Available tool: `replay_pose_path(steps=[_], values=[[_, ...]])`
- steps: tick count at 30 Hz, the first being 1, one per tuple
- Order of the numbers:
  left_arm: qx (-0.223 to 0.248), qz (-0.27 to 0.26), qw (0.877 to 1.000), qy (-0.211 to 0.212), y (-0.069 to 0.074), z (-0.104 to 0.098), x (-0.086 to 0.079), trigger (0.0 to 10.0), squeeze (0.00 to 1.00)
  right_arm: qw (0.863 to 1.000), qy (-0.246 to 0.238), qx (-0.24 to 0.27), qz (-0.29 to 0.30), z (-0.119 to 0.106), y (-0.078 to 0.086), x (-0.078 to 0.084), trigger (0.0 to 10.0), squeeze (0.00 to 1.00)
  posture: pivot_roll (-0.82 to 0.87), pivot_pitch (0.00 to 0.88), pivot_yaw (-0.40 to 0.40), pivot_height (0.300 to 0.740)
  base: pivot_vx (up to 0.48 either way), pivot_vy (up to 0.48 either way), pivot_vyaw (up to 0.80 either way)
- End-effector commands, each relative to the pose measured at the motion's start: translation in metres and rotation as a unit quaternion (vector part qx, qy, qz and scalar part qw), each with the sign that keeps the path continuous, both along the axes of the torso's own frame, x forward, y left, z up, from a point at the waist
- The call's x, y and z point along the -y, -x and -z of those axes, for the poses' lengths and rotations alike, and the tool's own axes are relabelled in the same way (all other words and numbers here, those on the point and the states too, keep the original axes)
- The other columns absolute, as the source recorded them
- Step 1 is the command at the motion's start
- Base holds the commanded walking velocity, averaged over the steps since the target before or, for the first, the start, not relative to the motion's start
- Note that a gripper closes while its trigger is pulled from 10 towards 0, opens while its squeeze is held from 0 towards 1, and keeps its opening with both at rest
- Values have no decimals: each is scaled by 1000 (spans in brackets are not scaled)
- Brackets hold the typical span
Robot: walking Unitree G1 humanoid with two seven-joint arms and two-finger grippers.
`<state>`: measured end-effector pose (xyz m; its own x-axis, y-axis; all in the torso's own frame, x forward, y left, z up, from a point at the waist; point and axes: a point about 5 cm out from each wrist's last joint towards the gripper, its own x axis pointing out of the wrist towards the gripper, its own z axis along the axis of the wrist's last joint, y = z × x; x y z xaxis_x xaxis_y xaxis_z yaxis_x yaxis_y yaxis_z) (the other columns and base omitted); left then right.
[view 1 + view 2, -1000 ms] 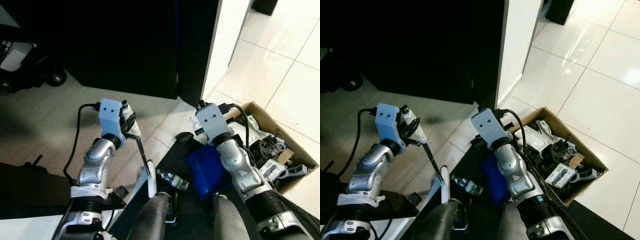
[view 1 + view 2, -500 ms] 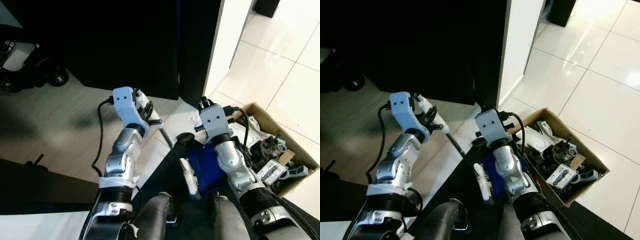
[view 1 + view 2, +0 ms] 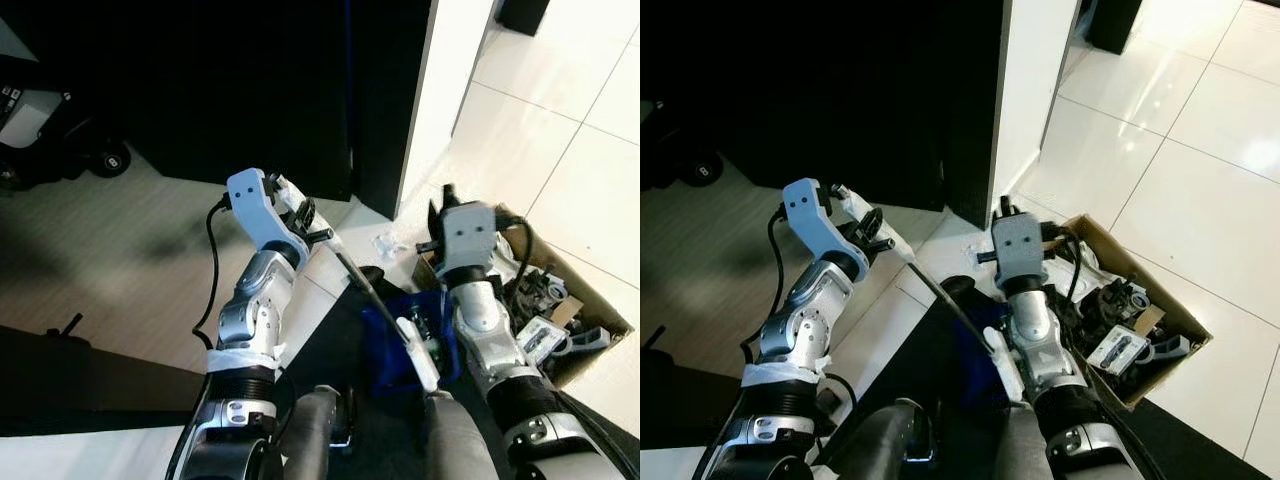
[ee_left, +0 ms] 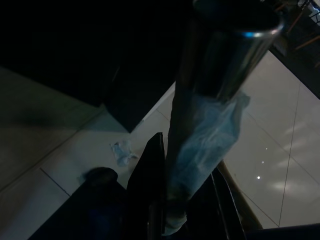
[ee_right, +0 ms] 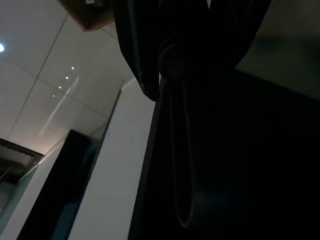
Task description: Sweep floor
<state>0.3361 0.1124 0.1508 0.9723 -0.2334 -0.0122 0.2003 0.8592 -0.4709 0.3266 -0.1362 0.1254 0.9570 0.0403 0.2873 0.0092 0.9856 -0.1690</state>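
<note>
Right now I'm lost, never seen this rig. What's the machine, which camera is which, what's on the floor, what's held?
It's a humanoid robot with two silver arms. The two wide pictures come from a stereo camera on its head, looking down; the two dark ones from cameras on each wrist. The left claw is shut on a broom handle, whose white head sits over a blue dustpan on a dark mat. The right claw is raised beside a cardboard box of odds and ends; its picture is too dark to read. A crumpled wrapper lies on the tiles.
</note>
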Motion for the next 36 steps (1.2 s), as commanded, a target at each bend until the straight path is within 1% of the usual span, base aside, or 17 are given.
replay_pose_path(steps=[1, 6, 7, 8, 9, 10, 12, 13, 17, 19, 20, 22, 26, 28, 29, 30, 36], values=[[19, 8, 1000, 2, 2, -12, -13, 10000, 0, 995, -37, 88, 0, -39, -2, 3, 10000, 0, -14, 178, 109, 740, 0, 0, 0], [71, 23, 994, -75, 3, -49, -47, 10000, 0, 990, -35, 138, 16, -68, -4, 18, 10000, 0, -11, 174, 114, 740, 0, 0, 0], [94, 29, 990, -98, 6, -67, -59, 10000, 0, 989, -26, 146, 18, -73, -5, 20, 10000, 0, -8, 170, 117, 740, 0, 0, 0], [94, 29, 990, -98, 6, -67, -59, 10000, 0, 989, -26, 146, 18, -73, -5, 20, 10000, 0, -8, 170, 117, 740, 0, 0, 0], [128, 38, 979, -154, 13, -84, -73, 10000, 0, 989, -25, 147, 16, -74, -7, 20, 10000, 0, -8, 169, 118, 740, 0, 0, 0], [140, 47, 974, -171, 19, -92, -78, 10000, 0, 989, -25, 145, 15, -74, -8, 20, 10000, 0, -2, 165, 116, 740, 0, 0, 0], [148, 54, 971, -180, 23, -97, -81, 10000, 0, 989, -24, 144, 14, -73, -8, 20, 10000, 0, 2, 164, 116, 740, 0, 0, 0], [164, 66, 965, -192, 32, -111, -89, 10000, 0, 990, -24, 139, 14, -70, -9, 20, 10000, 0, 14, 162, 111, 740, 0, 0, 0], [180, 69, 960, -205, 40, -125, -97, 10000, 0, 991, -27, 133, 13, -68, -10, 20, 10000, 0, 25, 160, 106, 740, 0, 0, 0], [199, 35, 963, -177, 43, -148, -115, 10000, 0, 990, -33, 135, 10, -73, -13, 19, 10000, 0, 39, 153, 98, 740, 0, 0, 0], [199, 35, 963, -177, 43, -148, -115, 10000, 0, 990, -33, 135, 10, -73, -13, 19, 10000, 0, 39, 153, 98, 740, 0, 0, 0], [212, -12, 966, -147, 45, -169, -136, 10000, 0, 989, -38, 145, 9, -81, -15, 18, 10000, 0, 45, 146, 95, 740, 0, 0, 0], [184, -71, 967, -159, 41, -169, -154, 10000, 0, 983, -54, 175, 11, -102, -18, 21, 10000, 0, 46, 129, 99, 740, 0, 0, 0], [176, -59, 970, -156, 40, -160, -149, 10000, 0, 980, -61, 188, 14, -111, -18, 23, 10000, 0, 37, 125, 104, 740, 0, 0, 0], [175, -21, 974, -142, 42, -144, -135, 10000, 0, 975, -70, 210, 20, -126, -17, 28, 10000, 0, 24, 119, 110, 740, 0, 0, 0], [177, -9, 975, -137, 43, -141, -131, 10000, 0, 973, -71, 217, 22, -130, -16, 30, 10000, 0, 24, 119, 110, 740, 0, 0, 0], [152, 3, 980, -126, 38, -120, -119, 10000, 0, 962, -82, 257, 37, -157, -8, 47, 10000, 0, -21, 100, 127, 740, 0, 0, 0]])
